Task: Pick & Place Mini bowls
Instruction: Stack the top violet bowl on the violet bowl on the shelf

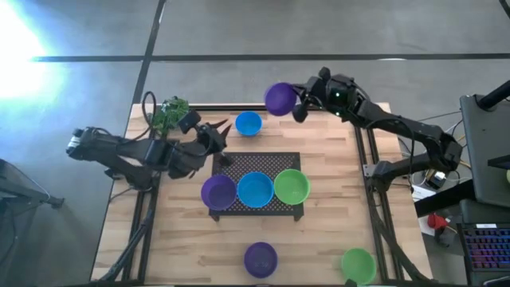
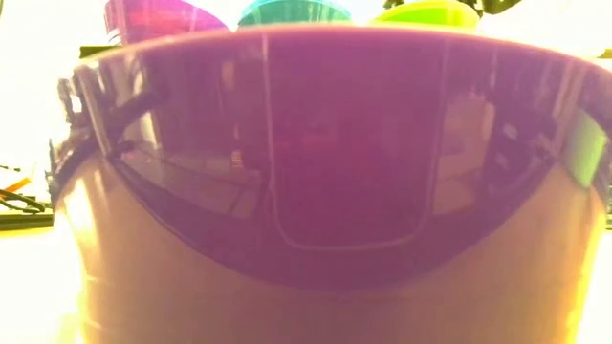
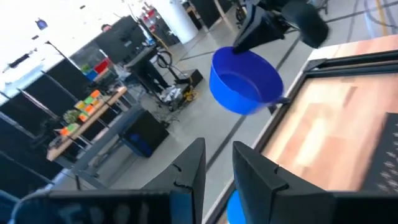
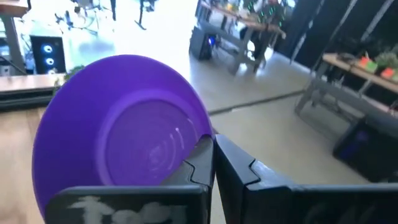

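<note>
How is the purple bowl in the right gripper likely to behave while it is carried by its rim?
The purple bowl looks glossy, so it may slip or pivot between the fingers of the right gripper, which pinch only its rim. It hangs tilted without sagging, so it is probably stiff and light. Its round shape suggests it could roll or wobble if dropped on edge.

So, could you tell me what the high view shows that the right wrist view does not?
Only high: the mat carrying three bowls, the plant, and the open left gripper near the mat's corner. Only right wrist: the purple bowl seen close up, and benches in the room. Both: the right gripper shut on that purple bowl.
</note>
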`<state>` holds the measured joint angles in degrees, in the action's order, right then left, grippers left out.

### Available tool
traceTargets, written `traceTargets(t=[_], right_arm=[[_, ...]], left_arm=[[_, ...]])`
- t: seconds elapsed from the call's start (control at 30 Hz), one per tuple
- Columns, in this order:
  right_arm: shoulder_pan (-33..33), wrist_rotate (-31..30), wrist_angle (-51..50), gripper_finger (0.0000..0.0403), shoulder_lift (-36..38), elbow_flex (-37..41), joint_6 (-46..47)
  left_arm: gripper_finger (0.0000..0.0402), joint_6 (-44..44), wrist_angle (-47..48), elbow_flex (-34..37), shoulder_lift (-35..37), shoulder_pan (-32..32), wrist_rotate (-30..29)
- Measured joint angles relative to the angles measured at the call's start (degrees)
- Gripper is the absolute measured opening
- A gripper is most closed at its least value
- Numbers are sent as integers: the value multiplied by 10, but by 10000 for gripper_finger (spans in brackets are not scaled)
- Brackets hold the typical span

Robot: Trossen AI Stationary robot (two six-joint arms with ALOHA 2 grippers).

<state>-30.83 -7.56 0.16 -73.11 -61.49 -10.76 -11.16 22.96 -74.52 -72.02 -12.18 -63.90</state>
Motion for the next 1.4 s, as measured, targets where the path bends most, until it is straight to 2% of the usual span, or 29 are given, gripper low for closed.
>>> traceTargets(t=[0.27,0.5,0.7,0.9,1.13,1.4], right_arm=[[29,-2,35,8,-1,0,-10],[40,-1,37,8,-1,0,-28],[41,-1,38,8,-1,0,-30],[41,0,38,8,-2,0,-32],[41,1,37,8,-2,0,-32],[43,-1,37,8,-2,0,-34]], left_arm=[[82,-89,-125,0,-54,61,2],[82,-131,-214,0,-100,97,64],[82,-126,-282,0,-122,118,68],[82,-111,-337,0,-152,140,140],[82,-101,-381,0,-172,165,135],[82,-53,-380,0,-175,189,136]])
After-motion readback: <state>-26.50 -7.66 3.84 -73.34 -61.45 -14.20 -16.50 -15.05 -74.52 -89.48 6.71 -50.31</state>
